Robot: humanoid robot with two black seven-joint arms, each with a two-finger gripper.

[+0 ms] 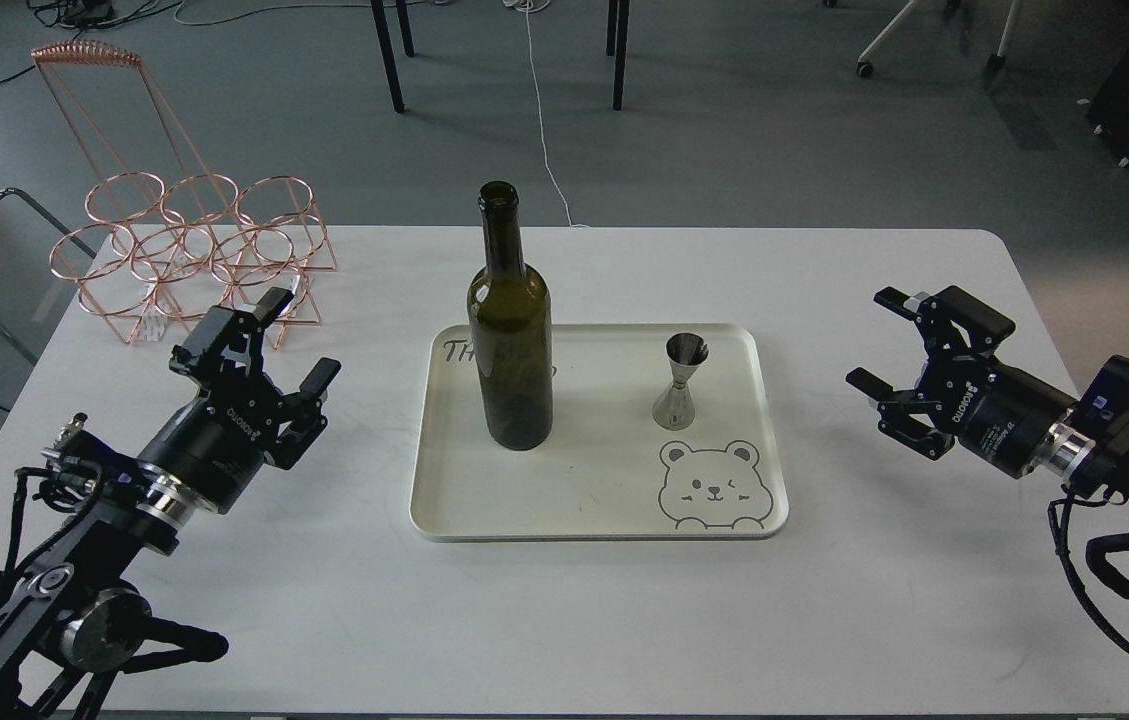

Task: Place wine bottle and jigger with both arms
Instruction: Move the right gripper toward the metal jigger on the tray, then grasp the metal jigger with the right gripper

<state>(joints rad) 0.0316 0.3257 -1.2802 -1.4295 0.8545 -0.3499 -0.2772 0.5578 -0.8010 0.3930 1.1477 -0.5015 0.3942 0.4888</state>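
The dark olive-green wine bottle [510, 330] stands upright on the left part of a cream tray [584, 500]. The small steel jigger [681, 382] stands upright on the tray to the bottle's right, above a bear drawing. My left gripper [299, 338] is open and empty, above the table left of the tray, well apart from the bottle. My right gripper [874, 340] is open and empty, right of the tray, apart from the jigger.
A copper wire bottle rack [186, 250] stands at the table's back left, just behind my left gripper. The white table [574, 620] ends near the bottom of the view. Chair and table legs stand on the grey floor beyond.
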